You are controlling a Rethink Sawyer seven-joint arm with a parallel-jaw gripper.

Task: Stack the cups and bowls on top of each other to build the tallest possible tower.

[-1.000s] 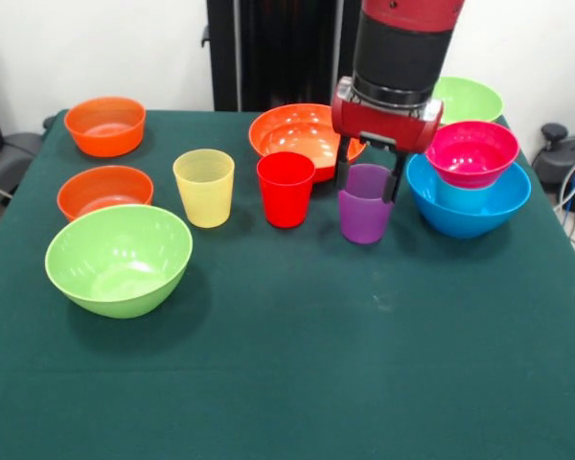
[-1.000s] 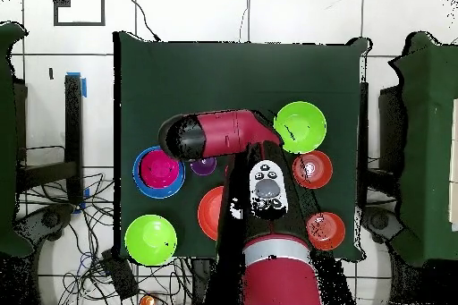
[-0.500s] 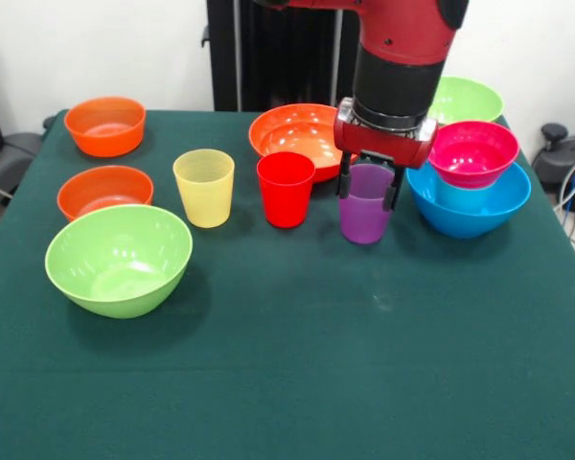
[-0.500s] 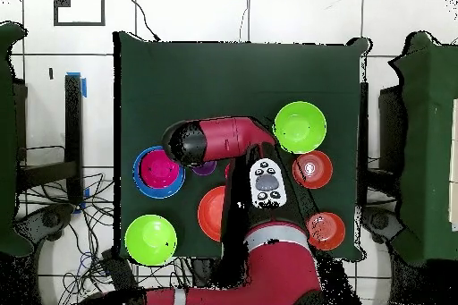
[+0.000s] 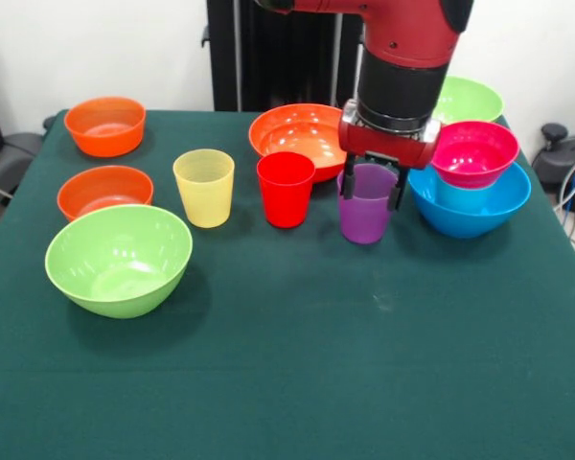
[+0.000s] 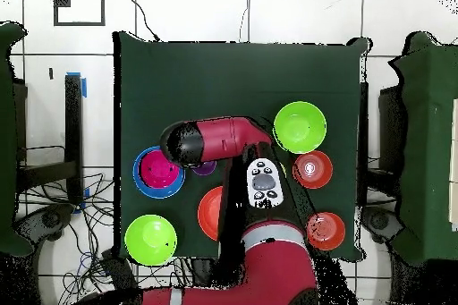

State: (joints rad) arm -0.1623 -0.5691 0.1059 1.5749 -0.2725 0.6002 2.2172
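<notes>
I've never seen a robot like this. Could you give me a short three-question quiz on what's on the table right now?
1. True or false: the gripper is in front of the purple plastic tumbler.
2. What sits inside the large blue plastic bowl? A) yellow plastic tumbler B) small magenta plastic bowl on a light blue cup C) nothing
3. Which cup stands between the yellow and purple ones?

Key: 1 true; 2 B; 3 the red plastic tumbler.
</notes>
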